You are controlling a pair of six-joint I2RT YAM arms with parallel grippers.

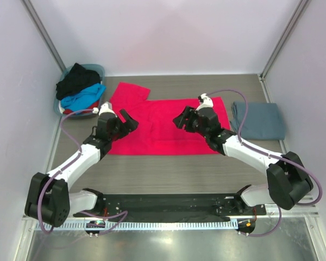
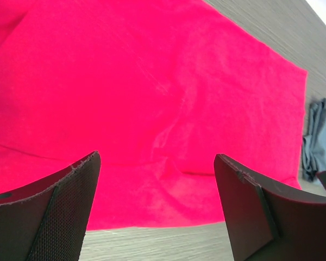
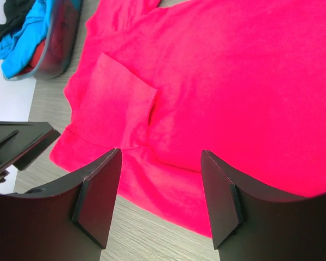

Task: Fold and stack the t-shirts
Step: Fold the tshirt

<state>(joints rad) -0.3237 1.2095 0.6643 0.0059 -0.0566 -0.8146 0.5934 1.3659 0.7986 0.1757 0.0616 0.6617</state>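
Overhead: red-pink t-shirt (image 1: 168,128) spread flat mid-table; folded grey-blue t-shirt (image 1: 259,120) just beside its right edge; bin (image 1: 61,106) at far left with black shirt (image 1: 79,79) and blue shirt (image 1: 84,98)
Left gripper (image 1: 129,120): released, jaws wide, empty, over the red-pink shirt's left part
Right gripper (image 1: 180,120): released, empty, right of centre
Right wrist view: folded-over sleeve (image 3: 119,100) plainly outlined, faint from overhead
Left wrist view: near hem against table (image 2: 152,242)

Light is bright and even from above, and shadows fall soft and faint on the grey wood-grain tabletop (image 1: 168,168). The bright red-pink cloth shirt (image 1: 168,128) looks oversaturated, its creases washed out. Both wrist views are sharp.
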